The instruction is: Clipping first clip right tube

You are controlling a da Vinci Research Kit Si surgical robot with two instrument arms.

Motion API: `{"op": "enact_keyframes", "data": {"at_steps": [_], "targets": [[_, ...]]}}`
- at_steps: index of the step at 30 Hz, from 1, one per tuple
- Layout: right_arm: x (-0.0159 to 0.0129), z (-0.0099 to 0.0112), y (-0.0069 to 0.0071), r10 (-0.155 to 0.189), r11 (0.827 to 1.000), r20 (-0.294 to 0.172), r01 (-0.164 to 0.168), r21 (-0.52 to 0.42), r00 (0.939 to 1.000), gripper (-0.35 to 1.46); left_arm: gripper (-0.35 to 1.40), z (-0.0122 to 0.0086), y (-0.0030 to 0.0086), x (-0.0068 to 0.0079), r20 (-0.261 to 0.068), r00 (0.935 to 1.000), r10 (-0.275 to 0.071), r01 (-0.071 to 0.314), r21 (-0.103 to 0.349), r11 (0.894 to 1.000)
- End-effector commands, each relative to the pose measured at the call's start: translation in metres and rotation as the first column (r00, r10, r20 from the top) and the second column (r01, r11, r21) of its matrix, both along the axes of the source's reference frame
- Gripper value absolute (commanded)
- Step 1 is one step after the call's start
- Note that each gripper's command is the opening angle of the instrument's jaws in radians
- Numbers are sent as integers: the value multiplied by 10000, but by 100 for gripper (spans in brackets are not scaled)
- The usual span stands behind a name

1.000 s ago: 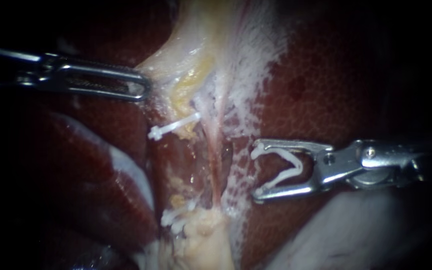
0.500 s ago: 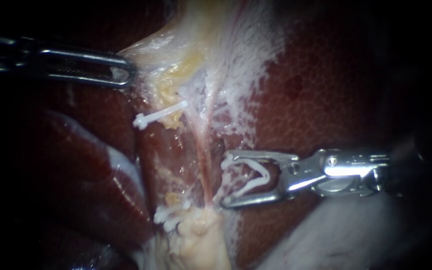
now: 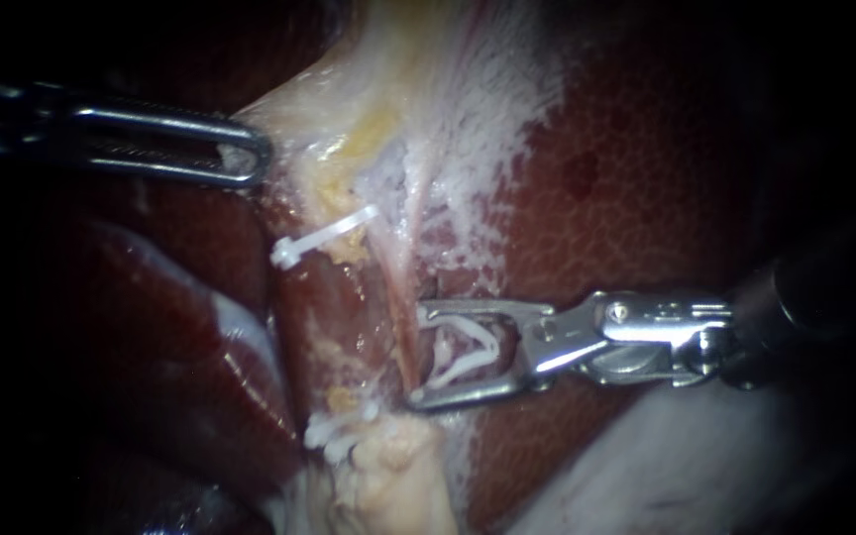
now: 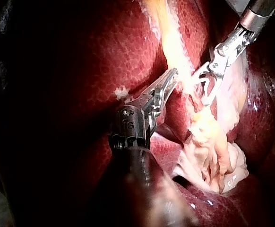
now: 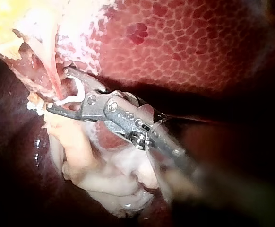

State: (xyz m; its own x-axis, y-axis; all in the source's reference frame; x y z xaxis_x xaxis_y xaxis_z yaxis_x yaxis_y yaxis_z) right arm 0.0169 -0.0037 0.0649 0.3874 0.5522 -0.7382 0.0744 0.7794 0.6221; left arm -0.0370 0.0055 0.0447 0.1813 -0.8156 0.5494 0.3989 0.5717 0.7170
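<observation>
A thin pink tube (image 3: 406,297) runs down between pale tissue and the liver (image 3: 636,168). My right instrument (image 3: 418,355) comes in from the right, its jaws standing wide apart with an open white clip (image 3: 463,349) seated between them. The jaw tips reach the tube from its right side, seen also in the right wrist view, where the right instrument (image 5: 57,89) brackets the tube (image 5: 52,75). My left instrument (image 3: 250,157) is shut on pale tissue (image 3: 289,119) and holds it stretched leftward. The left wrist view shows that left instrument (image 4: 171,78) gripping the yellowish fold.
A closed white clip (image 3: 324,236) sits on a strand left of the tube. More white clips (image 3: 337,431) lie lower down beside a pale stump (image 3: 393,476). Dark red liver surrounds the field, and whitish tissue (image 3: 666,466) lies under my right instrument's shaft.
My right instrument has moved left with the open clip until its jaw tips reach the tube. My left instrument has drawn the pale tissue slightly further left.
</observation>
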Motion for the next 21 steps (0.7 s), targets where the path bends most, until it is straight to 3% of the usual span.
{"op": "enact_keyframes", "data": {"at_steps": [1,4,14,21], "targets": [[0,0,0,-15,10000,-39,15,67,10000,58,-35,-2,-1,-1,5,10000,14,-14,2,10000],[2,-1,-1,-56,9996,-63,58,266,10000,58,-35,-5,-3,-2,40,10000,38,-38,-51,10000],[8,-13,-12,-700,9916,-318,731,1066,9970,55,-35,-7,-3,-2,42,10000,40,-40,-51,10000],[16,-19,-17,-1033,9806,-813,1152,1586,9913,50,-35,-7,-3,-2,42,10000,41,-41,-50,10000]]}}
